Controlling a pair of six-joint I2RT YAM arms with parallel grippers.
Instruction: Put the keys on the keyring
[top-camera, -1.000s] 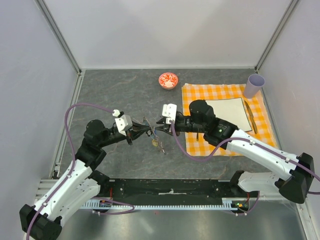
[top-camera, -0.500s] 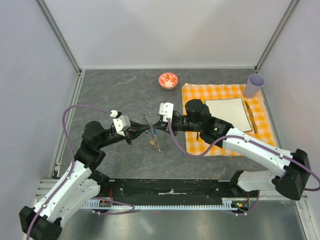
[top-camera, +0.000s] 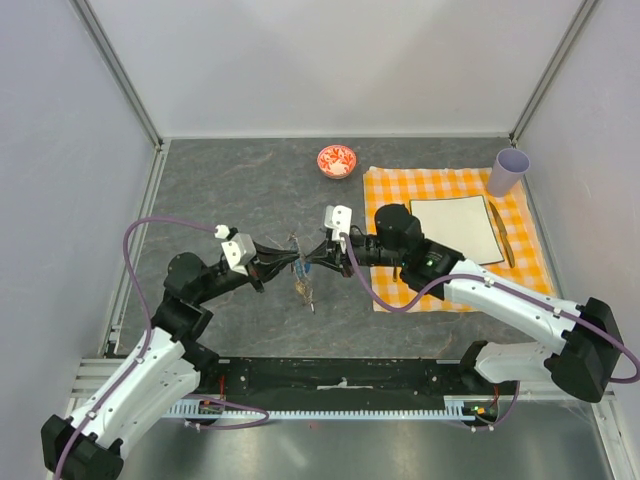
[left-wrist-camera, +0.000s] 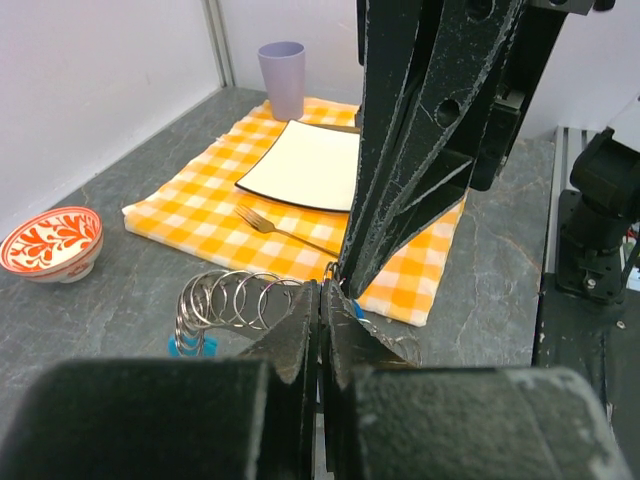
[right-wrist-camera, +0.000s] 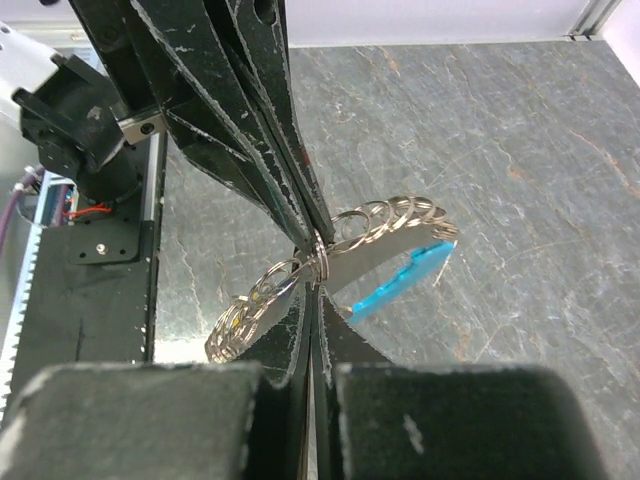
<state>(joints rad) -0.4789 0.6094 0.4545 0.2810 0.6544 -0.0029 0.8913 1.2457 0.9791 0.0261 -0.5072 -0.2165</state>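
right pincer (right-wrist-camera: 313, 276) has clamped onto the keyring (right-wrist-camera: 388, 213), meeting left pincer (left-wrist-camera: 322, 300).

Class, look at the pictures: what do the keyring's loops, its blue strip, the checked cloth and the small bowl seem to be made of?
The keyring loops look like polished metal wire: silvery, with bright glints. The blue strip is probably plastic: flat, with a uniform colour. The checked cloth is woven fabric, matte and lying limp. The bowl is likely glazed ceramic: a glossy painted red pattern.
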